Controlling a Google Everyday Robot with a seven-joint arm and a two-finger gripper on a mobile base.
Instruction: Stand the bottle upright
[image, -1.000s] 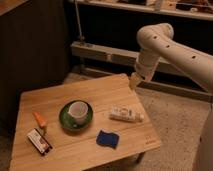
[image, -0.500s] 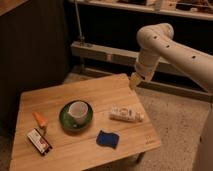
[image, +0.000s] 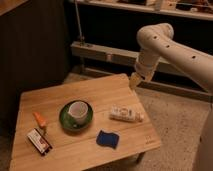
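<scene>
Over the far right corner of the table (image: 107, 90) hangs the gripper (image: 134, 81), spread wide and empty; bottle (image: 125, 114) lies on its side right of the cup (image: 78, 111).

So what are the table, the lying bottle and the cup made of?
The table looks like pale matte wood, by its grain lines. The bottle: likely white plastic, smooth, faint label print. The cup: whitish, smooth, maybe ceramic; hard to say. The gripper hangs over the table's far edge, apart from the bottle.

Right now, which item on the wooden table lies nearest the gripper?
The small white plastic bottle, lying sideways; the gripper hovers by the table's far right corner.
</scene>
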